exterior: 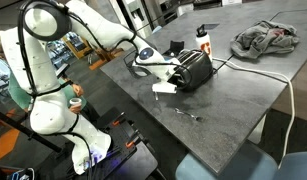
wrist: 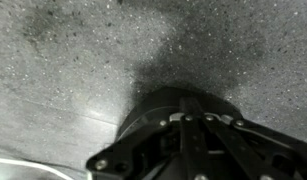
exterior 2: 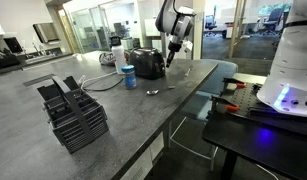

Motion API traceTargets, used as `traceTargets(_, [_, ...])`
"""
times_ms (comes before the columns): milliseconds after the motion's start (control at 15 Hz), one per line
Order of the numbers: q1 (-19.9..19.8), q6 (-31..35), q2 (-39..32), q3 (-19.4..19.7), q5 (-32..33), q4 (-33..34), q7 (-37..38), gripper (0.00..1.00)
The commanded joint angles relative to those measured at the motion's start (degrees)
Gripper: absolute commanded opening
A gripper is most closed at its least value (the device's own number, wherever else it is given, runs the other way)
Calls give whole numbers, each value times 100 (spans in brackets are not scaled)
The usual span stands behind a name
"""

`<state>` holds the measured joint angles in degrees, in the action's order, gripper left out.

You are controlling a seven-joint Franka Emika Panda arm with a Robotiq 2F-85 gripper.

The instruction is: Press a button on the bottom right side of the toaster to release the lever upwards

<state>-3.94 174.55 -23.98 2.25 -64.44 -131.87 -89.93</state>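
In an exterior view, the black toaster [exterior: 195, 68] stands mid-table, a little in from the edge nearest the robot. The gripper [exterior: 163, 76] is just beside its end, and its jaws are shut. In an exterior view, the toaster [exterior 2: 146, 63] sits toward the table's far end, with the gripper [exterior 2: 172, 52] close beside it. The wrist view shows the gripper [wrist: 193, 150] over the speckled tabletop [wrist: 83, 60], with its fingers visible, and a white cable at the lower left.

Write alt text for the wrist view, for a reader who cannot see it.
The dark tool fills the lower centre, coming in from the bottom edge, its jaws shut. Behind it, a speckled grey tabletop covers most of the rest of the frame, with a white cable at the lower left.
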Motion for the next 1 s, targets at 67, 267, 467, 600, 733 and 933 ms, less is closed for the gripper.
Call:
traceTargets(67, [-30,-196,-27,8,69,120,-3,0])
traceTargets(267, [-42,-228,-50,-9,51,159,-19,0])
traceTargets(467, [-52,-225,-90,-36,29,209,-41,0])
traceTargets(600, [-61,-223,-120,-56,11,248,-54,0])
traceTargets(733, [-78,-215,-105,-80,-24,256,-84,0])
traceTargets(933, [-126,-218,-75,-127,-97,269,-151,0])
